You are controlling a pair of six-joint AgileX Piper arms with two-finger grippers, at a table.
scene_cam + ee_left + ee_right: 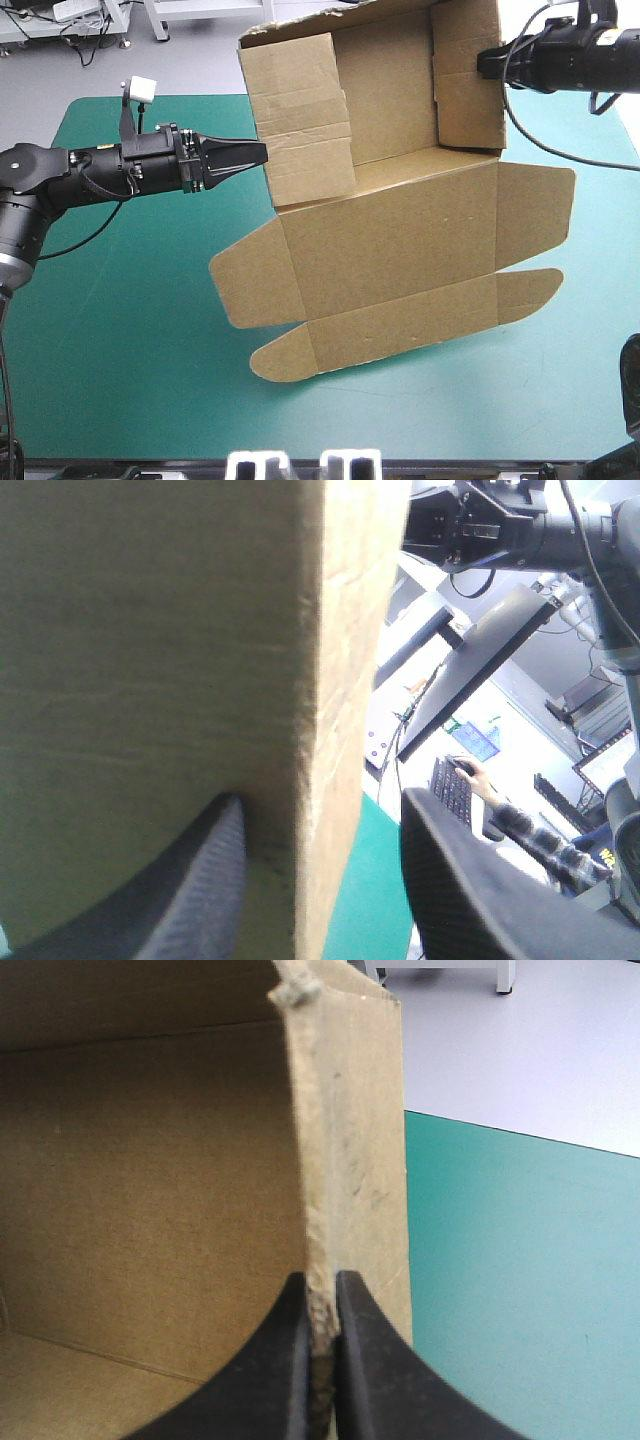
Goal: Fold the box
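Note:
The brown box (400,240) is tilted up off the teal-green cover (120,330), its back and side walls raised and its lid panel with flaps hanging flat toward the front. My left gripper (255,153) is at the left side wall. In the left wrist view its fingers (325,798) stand apart around that wall's (200,630) edge, one finger against the board and the other clear of it. My right gripper (483,62) holds the right side wall high up. In the right wrist view it (322,1282) is shut on the wall's (350,1110) edge.
The box's far part reaches past the table's far edge, over grey floor (200,40). Teal-green cover shows to the left of the box and in front of it. The lid's rounded flaps (285,355) hang near the table's middle.

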